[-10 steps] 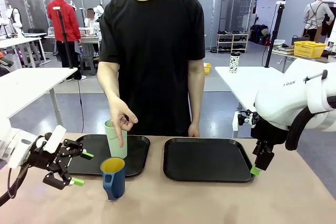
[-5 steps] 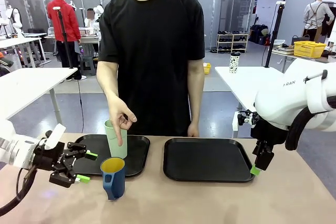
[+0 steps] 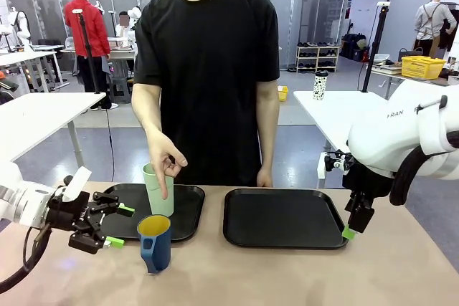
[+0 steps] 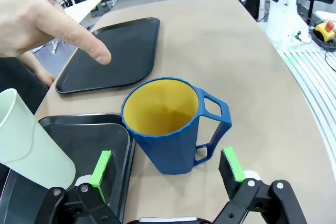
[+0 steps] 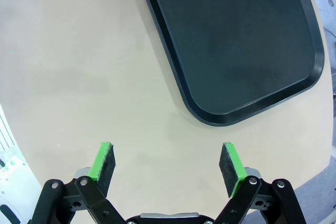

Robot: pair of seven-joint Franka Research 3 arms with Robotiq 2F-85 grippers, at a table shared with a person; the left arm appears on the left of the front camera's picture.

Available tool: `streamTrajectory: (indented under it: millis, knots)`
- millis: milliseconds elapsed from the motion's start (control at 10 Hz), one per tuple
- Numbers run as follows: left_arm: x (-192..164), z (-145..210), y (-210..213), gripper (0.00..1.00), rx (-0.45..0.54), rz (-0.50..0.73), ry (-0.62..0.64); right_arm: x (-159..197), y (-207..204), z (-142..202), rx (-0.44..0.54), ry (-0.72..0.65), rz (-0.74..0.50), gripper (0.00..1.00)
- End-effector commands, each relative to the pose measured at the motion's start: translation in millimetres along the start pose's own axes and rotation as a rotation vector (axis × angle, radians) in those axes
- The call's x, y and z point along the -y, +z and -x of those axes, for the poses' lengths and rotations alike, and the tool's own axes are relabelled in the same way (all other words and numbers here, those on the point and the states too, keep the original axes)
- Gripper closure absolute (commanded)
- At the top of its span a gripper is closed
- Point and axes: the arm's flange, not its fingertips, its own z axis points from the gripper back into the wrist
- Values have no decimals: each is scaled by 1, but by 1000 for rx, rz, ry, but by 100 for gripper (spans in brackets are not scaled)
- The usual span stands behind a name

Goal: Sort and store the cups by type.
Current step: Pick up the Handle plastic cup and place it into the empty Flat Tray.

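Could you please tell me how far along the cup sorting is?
Done: the green tumbler stands on the left tray. In hand: the open left tool faces the blue mug, not gripping it. Left: moving that mug, probably onto the right tray.

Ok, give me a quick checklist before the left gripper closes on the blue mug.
1. Left gripper open: ok.
2. Blue mug upright on the table: ok.
3. Mug between the fingers: not ok, it stands ahead of them.
4. Person's hand apart from the mug: ok, though close.
5. Green tumbler clear of the closing fingers: ok.
6. Right gripper open, far from the mug: ok.
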Motion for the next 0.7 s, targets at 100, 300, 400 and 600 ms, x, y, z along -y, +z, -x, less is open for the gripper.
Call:
streamTrajectory:
  millis: [100, 300, 400, 600]
  knots:
    - [0, 0, 0, 0, 0, 0, 0, 1, -1, 2, 1, 12, 5, 0]
    - [-18, 21, -3, 0, 27, -12, 38, 1, -1, 2, 1, 12, 5, 0]
    - [-22, 29, -4, 0, 40, 10, 46, 1, -1, 2, 1, 12, 5, 0]
    - [-27, 42, -6, 0, 75, 62, 35, 1, -1, 2, 1, 12, 5, 0]
